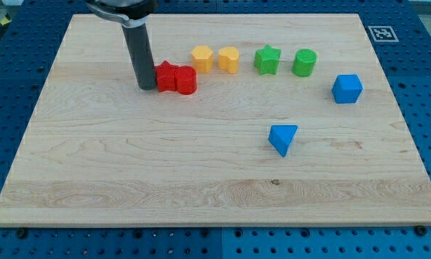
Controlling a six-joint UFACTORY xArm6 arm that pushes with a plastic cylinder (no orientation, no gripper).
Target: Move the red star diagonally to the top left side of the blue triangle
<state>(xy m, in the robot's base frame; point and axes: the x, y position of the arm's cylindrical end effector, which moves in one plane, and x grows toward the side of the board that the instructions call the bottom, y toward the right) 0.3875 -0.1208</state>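
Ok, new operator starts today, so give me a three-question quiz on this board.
1. True or false: my tip touches the blue triangle.
2. Which block sits right beside the red star? A) red cylinder B) green star C) blue cube
3. Fill in: my tip is at the red star's ____ side in the view.

Key: 1 false; 2 A; 3 left.

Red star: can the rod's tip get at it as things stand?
Probably yes. My tip sits right against the red star on its left side in the view, nothing between them. The red cylinder touches the star's right side, so a rightward push would likely shove both.
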